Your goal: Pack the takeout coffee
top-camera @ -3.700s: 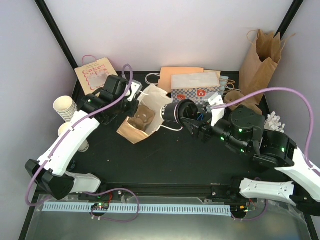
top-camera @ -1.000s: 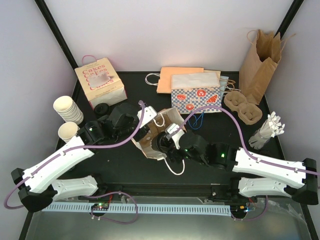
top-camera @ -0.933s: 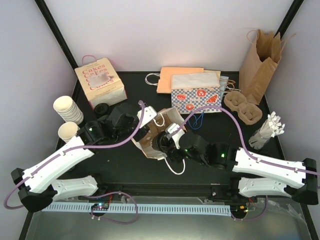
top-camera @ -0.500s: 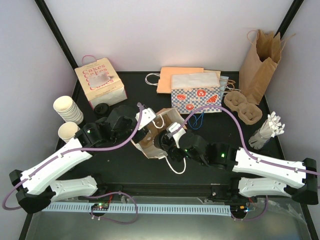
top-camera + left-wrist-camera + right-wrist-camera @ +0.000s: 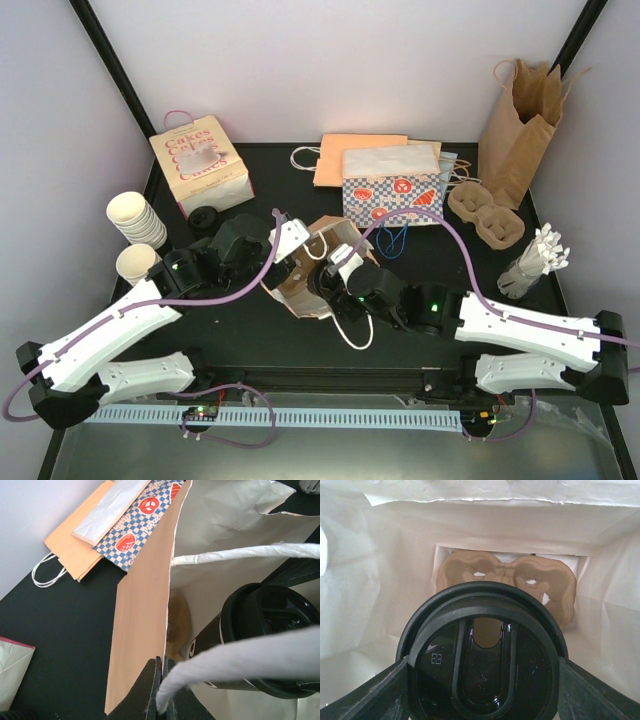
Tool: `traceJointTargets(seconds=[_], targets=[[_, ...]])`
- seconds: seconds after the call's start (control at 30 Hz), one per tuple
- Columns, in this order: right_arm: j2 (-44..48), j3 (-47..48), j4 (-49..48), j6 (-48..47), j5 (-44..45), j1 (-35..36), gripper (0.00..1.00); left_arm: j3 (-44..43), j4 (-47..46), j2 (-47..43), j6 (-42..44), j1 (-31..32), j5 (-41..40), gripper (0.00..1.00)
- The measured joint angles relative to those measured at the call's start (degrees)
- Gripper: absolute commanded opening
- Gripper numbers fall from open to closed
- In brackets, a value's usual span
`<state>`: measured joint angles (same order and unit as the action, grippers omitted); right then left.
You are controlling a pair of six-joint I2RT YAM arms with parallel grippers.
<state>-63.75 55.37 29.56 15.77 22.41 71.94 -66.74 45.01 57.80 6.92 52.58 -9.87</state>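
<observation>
Right wrist view has the takeout coffee [image 5: 482, 665] filling the lower middle, its glossy round black lid facing the lens, with a raised rim and a moulded slot down the centre. The right gripper [image 5: 482, 697] is clamped around the cup with its jaws spread wide, one dark finger [image 5: 375, 692] showing at each side of the lid. The cup sits in the mouth of a paper bag [image 5: 380, 580] whose inside is creased white. Beyond the lid, at the bag's far end, lies a tan moulded-pulp cup carrier [image 5: 545, 580] with two rounded wells. From the left wrist, the bag's outer face is smooth brown kraft. The left gripper [image 5: 161, 692] is closed tight at the bag's rim, and a twisted white paper handle [image 5: 240, 655] runs out from the pinch. From above, the bag sits between the two grippers on the black table [image 5: 270, 190], near a blue-checked box [image 5: 392, 190].
</observation>
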Motion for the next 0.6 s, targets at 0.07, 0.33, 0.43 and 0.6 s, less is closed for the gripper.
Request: traceJointTargets(seconds=[0.07,0.33,0.43,0.6], targets=[[-0.42,0.0,0.0,-0.02,0.0,0.0,0.67,0.26,-0.04,-0.04,-0.07,0.02,0.02,0.02],[-1.16,0.68,0.44,1.03,0.72,0.04,0.67,0.28,-0.11,-0.04,-0.42,0.13,0.39,0.02],[-1.99,2.73,1.22,1.95,1.66,0.02,0.67,0.46,-0.5,-0.04,-0.61,0.42,0.68,0.02],[-4.09,6.47,1.75,2.8,2.54,-0.07,0.67,0.72,-1.05,0.0,-0.79,0.59,1.01,0.02]])
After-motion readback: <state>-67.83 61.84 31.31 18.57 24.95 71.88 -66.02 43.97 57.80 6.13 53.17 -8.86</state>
